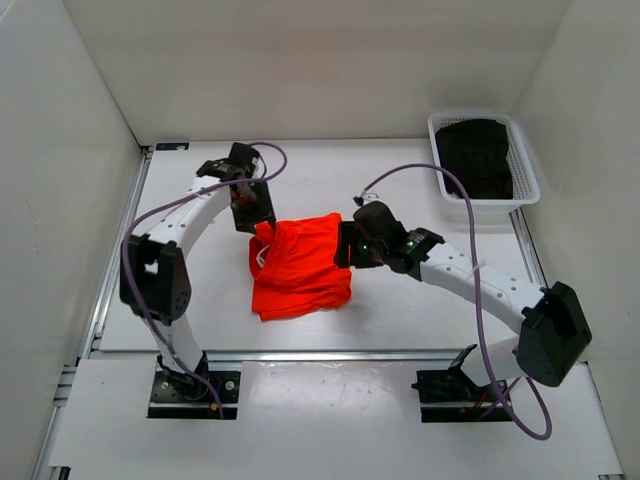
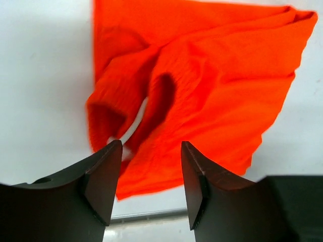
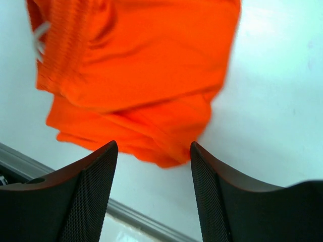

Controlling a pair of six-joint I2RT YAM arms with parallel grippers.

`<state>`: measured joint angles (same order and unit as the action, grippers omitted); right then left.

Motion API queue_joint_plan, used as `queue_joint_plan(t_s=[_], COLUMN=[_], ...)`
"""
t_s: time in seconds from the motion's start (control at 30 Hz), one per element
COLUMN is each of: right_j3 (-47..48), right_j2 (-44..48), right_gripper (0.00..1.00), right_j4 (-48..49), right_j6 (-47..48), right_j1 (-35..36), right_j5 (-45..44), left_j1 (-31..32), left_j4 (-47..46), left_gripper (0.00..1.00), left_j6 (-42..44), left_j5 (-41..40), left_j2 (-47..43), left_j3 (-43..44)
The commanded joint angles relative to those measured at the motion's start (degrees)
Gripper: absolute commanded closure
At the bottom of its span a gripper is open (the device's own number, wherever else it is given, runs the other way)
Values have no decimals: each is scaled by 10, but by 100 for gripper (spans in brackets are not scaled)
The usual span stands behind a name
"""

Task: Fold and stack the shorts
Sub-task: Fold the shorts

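The orange-red shorts [image 1: 298, 267] lie bunched and partly folded on the white table between the two arms. Their white drawstring [image 1: 262, 256] shows at the left edge. My left gripper [image 1: 252, 212] hovers at the shorts' far-left corner, open and empty; in the left wrist view the shorts [image 2: 202, 96] and drawstring [image 2: 135, 123] lie beyond its fingers [image 2: 103, 174]. My right gripper [image 1: 345, 245] is open and empty at the shorts' right edge; in the right wrist view the shorts [image 3: 141, 75] lie beyond its fingers [image 3: 88, 191].
A white basket [image 1: 517, 170] holding dark folded clothing [image 1: 478, 155] stands at the far right corner. White walls close in the table on three sides. A metal rail [image 1: 300, 354] runs along the table's near edge.
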<state>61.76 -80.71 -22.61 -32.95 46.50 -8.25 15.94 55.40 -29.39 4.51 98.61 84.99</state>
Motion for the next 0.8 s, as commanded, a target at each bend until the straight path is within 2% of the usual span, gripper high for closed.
queue_joint_plan(t_s=[0.0,0.2,0.23,0.33,0.4,0.43,0.47,0.6,0.77], right_j3=[-33,-70,-76,-76,-76,-76,-76,-62,-35], right_j2=[49,116,121,129,134,134,134,129,92], right_gripper=[36,36,36,34,34,34,34,34,32], right_j4=[-13,-51,-51,-63,-69,-69,-69,-74,-74], right_j6=[-41,-57,-57,-62,-62,-62,-56,-49,-20], right_j1=[-6,-18,-24,-30,-38,-43,-43,-48,-48], right_j5=[-5,-25,-30,-36,-36,-36,-36,-36,-23], left_j1=[29,64,64,69,69,69,69,51,8], left_j4=[23,73,82,89,89,89,89,94,94], left_gripper=[39,37,37,37,45,57,90,90,90], left_j6=[-11,-16,-16,-22,-16,-16,-16,-6,30], left_j5=[-60,-95,-113,-100,-89,-84,-84,-73,-5], left_j2=[54,170,193,214,215,215,202,149,86], left_j3=[71,193,206,222,222,222,222,194,128])
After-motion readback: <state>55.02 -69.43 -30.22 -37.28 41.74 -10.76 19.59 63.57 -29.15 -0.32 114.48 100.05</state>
